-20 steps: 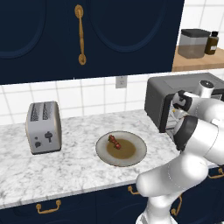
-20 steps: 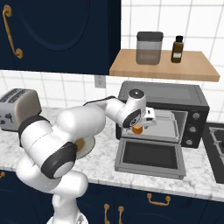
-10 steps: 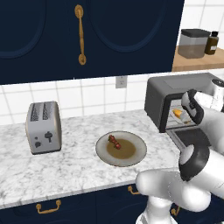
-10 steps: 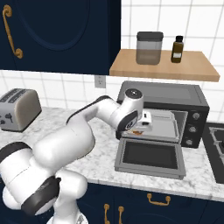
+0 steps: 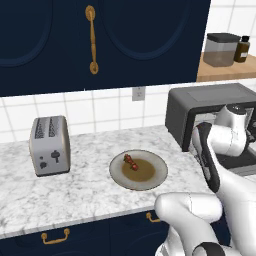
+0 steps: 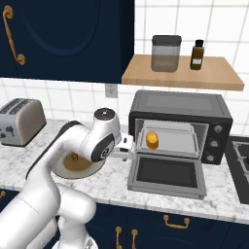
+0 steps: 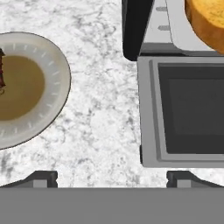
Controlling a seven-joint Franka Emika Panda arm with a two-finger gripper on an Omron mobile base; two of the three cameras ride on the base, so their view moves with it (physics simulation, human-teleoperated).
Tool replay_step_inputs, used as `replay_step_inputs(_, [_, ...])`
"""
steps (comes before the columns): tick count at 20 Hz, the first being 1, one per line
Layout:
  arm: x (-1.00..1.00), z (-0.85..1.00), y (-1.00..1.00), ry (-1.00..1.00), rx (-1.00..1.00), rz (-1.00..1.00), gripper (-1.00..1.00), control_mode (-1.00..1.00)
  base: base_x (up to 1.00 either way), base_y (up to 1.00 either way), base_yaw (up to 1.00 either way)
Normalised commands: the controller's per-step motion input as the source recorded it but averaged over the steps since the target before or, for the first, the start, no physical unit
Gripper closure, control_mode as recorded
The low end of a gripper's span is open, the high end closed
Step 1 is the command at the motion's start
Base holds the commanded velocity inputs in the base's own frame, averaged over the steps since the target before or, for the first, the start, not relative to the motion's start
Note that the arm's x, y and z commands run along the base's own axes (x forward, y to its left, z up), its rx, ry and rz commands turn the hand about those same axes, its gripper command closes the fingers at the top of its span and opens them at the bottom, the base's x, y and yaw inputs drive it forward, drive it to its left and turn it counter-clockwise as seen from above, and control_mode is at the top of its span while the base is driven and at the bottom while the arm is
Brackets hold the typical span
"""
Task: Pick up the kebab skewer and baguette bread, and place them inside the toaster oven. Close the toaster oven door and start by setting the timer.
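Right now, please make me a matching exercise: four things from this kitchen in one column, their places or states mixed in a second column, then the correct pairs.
Things:
1. baguette bread
2. kebab skewer
3. toaster oven door
4. gripper

Places or states:
A. on the round plate
B. folded down, open
C. open, holding nothing
D. on the tray inside the toaster oven

Pairs: 1-D, 2-A, 3-B, 4-C

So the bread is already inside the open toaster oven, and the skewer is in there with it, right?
Not quite. The baguette bread is inside the open toaster oven, but the kebab skewer lies on the plate on the counter, as the left base view shows.
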Motion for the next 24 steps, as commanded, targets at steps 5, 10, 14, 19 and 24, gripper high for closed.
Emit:
replay_step_inputs(5, [-0.21, -0.02, 1.0, 0.01, 0.0, -0.12, -1.0, -1.0, 0.0, 0.0, 0.0])
replay_step_inputs(10, [0.4, -0.01, 1.0, 0.0, 0.0, -0.05, -1.0, -1.0, 0.0, 0.0, 0.0])
replay_step_inputs(14, [0.8, 0.0, 1.0, 0.03, 0.0, 0.02, -1.0, -1.0, 0.0, 0.0, 0.0])
replay_step_inputs(19, [0.95, 0.0, 0.7, 0.14, -0.01, 0.12, -1.0, -1.0, 0.0, 0.0, 0.0])
replay_step_inputs(24, [0.59, -0.01, 0.3, 0.3, -0.02, 0.15, -1.0, -1.0, 0.0, 0.0, 0.0])
